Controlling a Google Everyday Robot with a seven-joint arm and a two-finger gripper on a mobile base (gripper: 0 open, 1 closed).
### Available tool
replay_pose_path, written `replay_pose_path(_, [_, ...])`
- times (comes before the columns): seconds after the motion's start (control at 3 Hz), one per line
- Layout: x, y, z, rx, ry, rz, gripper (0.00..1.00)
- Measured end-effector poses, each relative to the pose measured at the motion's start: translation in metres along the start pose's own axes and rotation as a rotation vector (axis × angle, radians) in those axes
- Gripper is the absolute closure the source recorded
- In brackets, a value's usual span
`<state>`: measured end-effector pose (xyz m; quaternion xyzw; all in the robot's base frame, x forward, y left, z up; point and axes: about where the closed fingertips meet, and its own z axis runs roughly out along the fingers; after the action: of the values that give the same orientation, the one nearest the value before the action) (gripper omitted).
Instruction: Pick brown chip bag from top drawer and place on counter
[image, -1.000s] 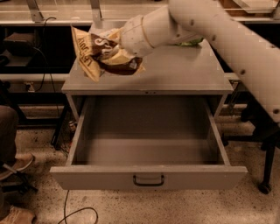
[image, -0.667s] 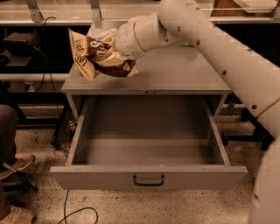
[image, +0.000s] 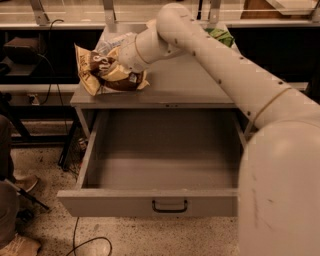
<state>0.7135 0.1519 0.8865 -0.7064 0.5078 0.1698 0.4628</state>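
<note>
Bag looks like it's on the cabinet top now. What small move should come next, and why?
Probably release the brown chip bag and lift the gripper straight up. The bag appears to rest on the counter near its left front corner, the gripper is down against it, and the open top drawer below shows nothing inside, so only the let-go seems left.

Background stuff: a green bag (image: 220, 36) sits at the far right back corner of the bench (image: 190, 85), well apart from the gripper (image: 119, 56) over at the left end. Speckled floor (image: 130, 235) has a dark cable (image: 82, 244) looping across it. Somebody's shoes (image: 17, 245) poke in at the bottom left.
</note>
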Motion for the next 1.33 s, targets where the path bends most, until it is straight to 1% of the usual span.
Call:
replay_pose_path(0.33, [0.008,-0.008,0.019,-0.025,0.036,0.002,0.82])
replay_pose_path(0.67, [0.011,-0.015,0.031,-0.052,0.064,0.001,0.6])
replay_pose_path(1.33, [0.012,-0.016,0.037,-0.065,0.072,0.002,0.12])
